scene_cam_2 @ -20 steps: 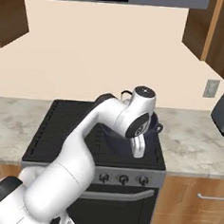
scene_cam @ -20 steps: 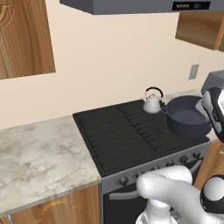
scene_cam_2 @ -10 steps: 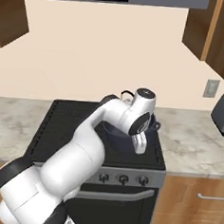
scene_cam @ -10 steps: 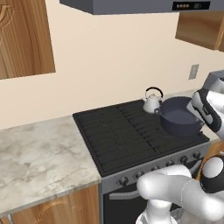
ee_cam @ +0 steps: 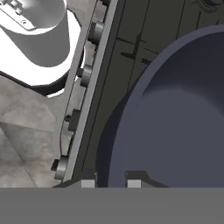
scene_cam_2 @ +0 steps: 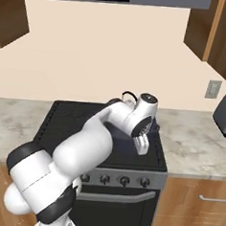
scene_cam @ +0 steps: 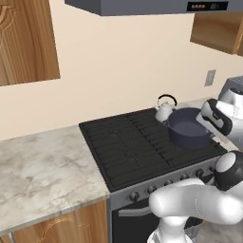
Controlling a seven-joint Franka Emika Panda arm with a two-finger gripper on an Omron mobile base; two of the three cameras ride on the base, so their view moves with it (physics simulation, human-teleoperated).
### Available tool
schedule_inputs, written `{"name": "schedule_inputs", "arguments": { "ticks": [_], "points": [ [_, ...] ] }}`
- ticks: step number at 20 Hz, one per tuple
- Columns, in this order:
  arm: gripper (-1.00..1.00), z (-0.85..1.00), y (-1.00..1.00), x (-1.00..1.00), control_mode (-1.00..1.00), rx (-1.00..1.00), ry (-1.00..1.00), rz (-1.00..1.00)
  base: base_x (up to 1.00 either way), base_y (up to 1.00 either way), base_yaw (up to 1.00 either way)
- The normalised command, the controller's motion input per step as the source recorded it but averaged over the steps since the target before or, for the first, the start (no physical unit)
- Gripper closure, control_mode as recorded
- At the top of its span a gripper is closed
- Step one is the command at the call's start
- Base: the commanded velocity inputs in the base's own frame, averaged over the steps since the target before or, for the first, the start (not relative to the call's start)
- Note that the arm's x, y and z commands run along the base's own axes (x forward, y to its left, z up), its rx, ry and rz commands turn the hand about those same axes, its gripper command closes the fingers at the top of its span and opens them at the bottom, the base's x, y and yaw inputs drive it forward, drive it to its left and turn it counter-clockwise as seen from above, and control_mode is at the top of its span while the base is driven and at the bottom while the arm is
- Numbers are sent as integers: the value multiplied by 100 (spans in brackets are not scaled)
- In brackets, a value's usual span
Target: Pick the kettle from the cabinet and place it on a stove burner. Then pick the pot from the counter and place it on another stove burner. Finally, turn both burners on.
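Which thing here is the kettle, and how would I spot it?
Find the black stove under the grey hood. At its back right corner stands the kettle, just behind the wide dark pot. It is the small silver cone with a thin black arched handle, far smaller than the pot.

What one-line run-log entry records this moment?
step: placing wide dark blue-grey pot | jaws: shut on pot rim | pot: over black stove, right side | small silver kettle: on rear burner
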Motion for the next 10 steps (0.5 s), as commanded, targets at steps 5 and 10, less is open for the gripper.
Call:
{"name": "schedule_inputs", "arguments": {
  "ticks": [5, 10],
  "points": [
    [100, -26, 0, 16, -100, 4, 0, 5, 0, 0, 0],
    [100, -21, 0, 17, -100, 1, 0, 3, 0, 0, 0]
  ]
}}
